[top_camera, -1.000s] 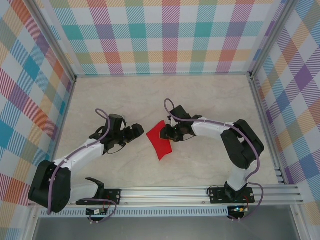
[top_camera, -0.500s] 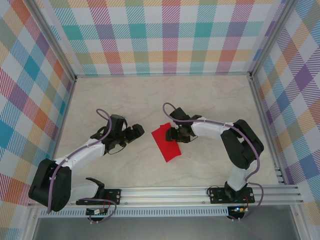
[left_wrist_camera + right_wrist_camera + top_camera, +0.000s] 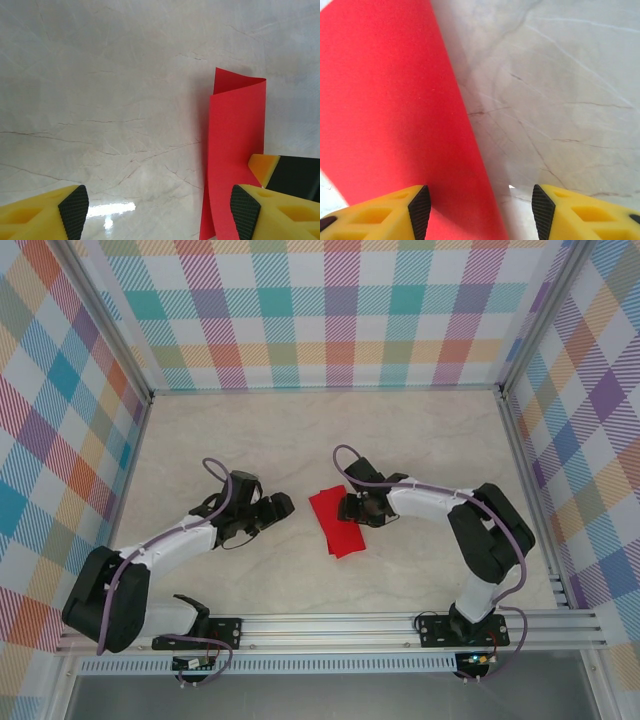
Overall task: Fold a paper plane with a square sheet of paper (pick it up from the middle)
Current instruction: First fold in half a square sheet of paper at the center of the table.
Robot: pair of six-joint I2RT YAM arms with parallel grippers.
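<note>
two things have changed in the last moment. the square sheet of paper point(image 3: 337, 522) was bent up off the desk point(image 3: 300, 430) in the right end effector point(image 3: 348, 508); now it lies low on the desk. the right end effector has also slid to the right. we think the right one has let the paper go after laying one half over the other. if so, a first fold is there but is not pressed flat yet.

the paper sits near the middle of the desk, a little closer to the near edge than to the far edge. it looks like a long red strip. in the left wrist view its far end curls up, so the top layer is loose.

the paper lies between the two end effectors. the right one is at the paper's right edge. its fingers point(image 3: 420, 210) are apart, one over the red paper and one over the bare desk, and they squeeze nothing. the left one is just beside the paper's left edge, not touching it as far as we can tell. its fingers point(image 3: 70, 210) are wide apart with bare desk between them, so it holds nothing too.
</note>
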